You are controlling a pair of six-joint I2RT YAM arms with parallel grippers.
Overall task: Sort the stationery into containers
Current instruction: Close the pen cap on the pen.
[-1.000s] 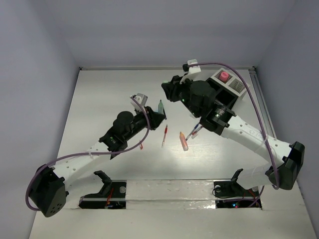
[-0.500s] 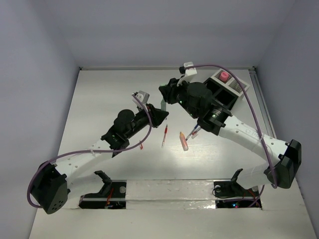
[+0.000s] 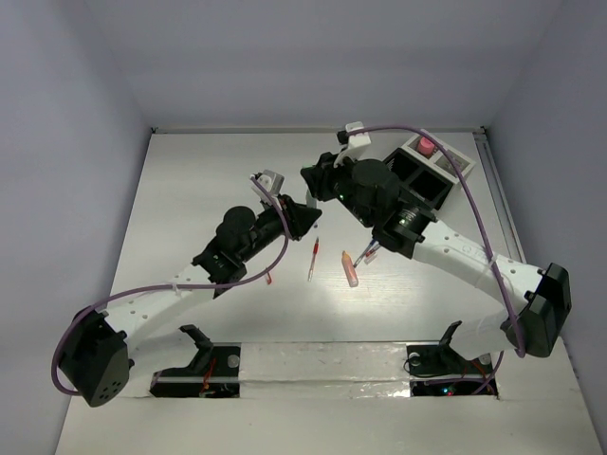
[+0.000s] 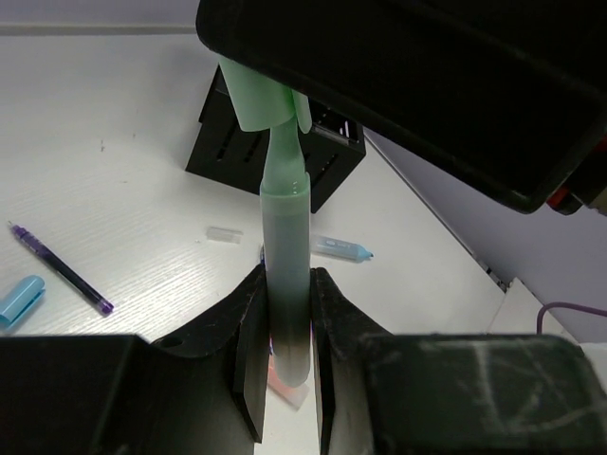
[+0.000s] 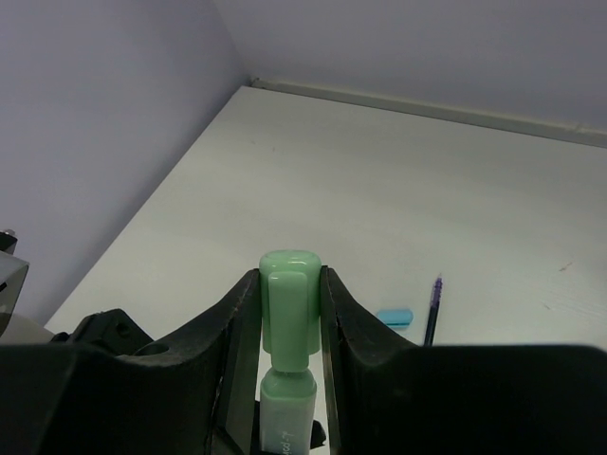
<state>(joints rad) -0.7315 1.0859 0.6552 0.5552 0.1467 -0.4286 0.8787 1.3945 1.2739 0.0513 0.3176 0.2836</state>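
Item: green marker [image 4: 285, 227] in mid-air above the desk [image 3: 209, 171], apart from the box [image 3: 422, 180] | Grip: left gripper [image 4: 286, 284] pinches its body, right gripper [image 5: 287, 280] pinches its cap [image 5: 287, 318] | Risk: if we pull apart unevenly, the cap pops off or the marker drops.

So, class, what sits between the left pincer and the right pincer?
A green marker bridges them: the left pincer clamps its barrel, the right pincer its cap. Both wrist views show this.
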